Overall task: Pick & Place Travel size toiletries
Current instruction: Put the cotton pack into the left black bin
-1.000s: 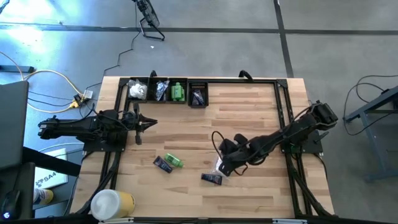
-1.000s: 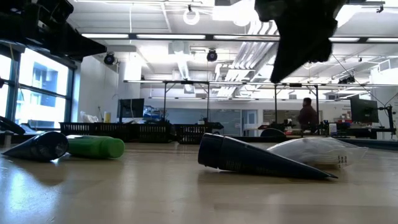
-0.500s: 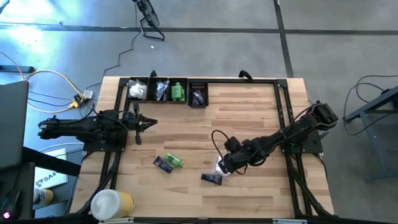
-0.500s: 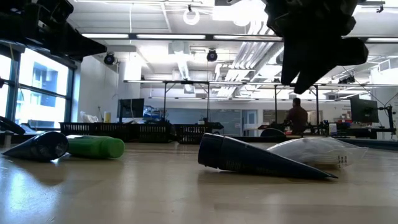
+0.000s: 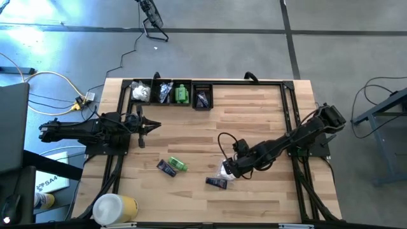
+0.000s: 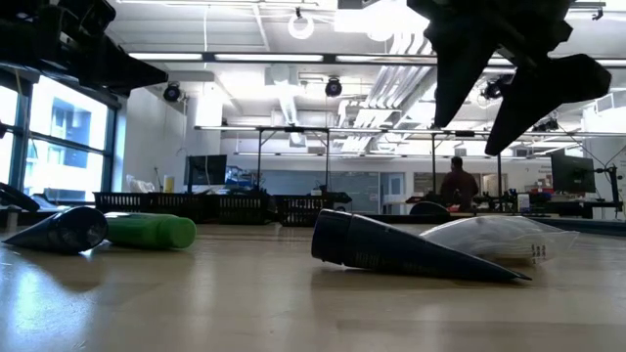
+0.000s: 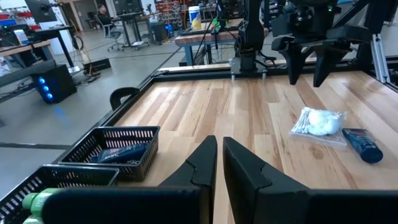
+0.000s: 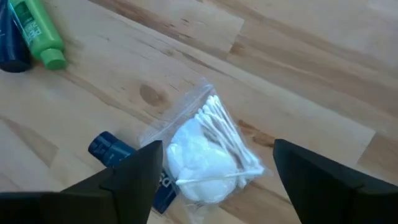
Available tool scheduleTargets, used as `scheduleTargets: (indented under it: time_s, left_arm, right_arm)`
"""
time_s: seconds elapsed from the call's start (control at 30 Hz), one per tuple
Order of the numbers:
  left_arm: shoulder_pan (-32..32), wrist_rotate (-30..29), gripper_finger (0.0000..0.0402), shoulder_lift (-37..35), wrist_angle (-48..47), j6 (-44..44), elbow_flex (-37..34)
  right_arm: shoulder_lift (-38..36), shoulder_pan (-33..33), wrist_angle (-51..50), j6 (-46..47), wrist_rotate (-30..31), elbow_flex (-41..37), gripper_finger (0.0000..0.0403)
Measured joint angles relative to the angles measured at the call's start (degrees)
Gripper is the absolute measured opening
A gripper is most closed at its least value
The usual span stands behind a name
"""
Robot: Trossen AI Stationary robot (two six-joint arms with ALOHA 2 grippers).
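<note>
A clear packet of white cotton pads and swabs [image 8: 208, 149] lies flat on the wooden table, right of the middle [image 5: 225, 170]. My right gripper [image 5: 231, 166] hangs open above it, pointing steeply down, one finger on either side and clear of it [image 6: 486, 103]. A dark blue tube [image 5: 216, 182] lies just nearer, beside the packet [image 6: 391, 249]. Farther left, a green bottle [image 5: 179, 165] and a dark blue tube [image 5: 166, 168] lie side by side. My left gripper [image 5: 152, 126] is shut and level at the table's left side [image 7: 219, 158].
A row of black bins [image 5: 170, 93] along the far edge holds a white packet, dark items and a green bottle. A large white-and-yellow cylinder [image 5: 115, 208] stands at the near left corner. Bare wood lies between the bins and the loose items.
My right gripper has opened wide from shut and rolled about its own pointing line, staying above the white packet. The packet and the other items have not moved.
</note>
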Motion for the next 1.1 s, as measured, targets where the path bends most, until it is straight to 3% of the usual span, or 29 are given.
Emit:
scheduleTargets:
  time_s: [0.33,0.53,0.83,1.1]
  left_arm:
    - [0.0,0.02,0.0022,-0.01,0.0,-0.02,0.0]
    - [0.0,0.04,0.0022,0.0,-0.01,-0.02,0.0]
    - [0.0,0.31,0.0022,0.0,0.0,-0.04,0.0]
    - [0.0,0.24,0.0022,-0.01,0.0,-0.02,0.0]
  right_arm:
    - [0.02,4.54,0.3,11.47,1.62,-3.36,0.0293]
    - [0.02,7.37,6.45,21.05,1.55,-9.48,0.0293]
    - [0.04,8.16,27.76,22.3,3.68,-20.14,0.0293]
    - [0.04,7.91,29.13,24.4,3.58,-22.36,0.0293]
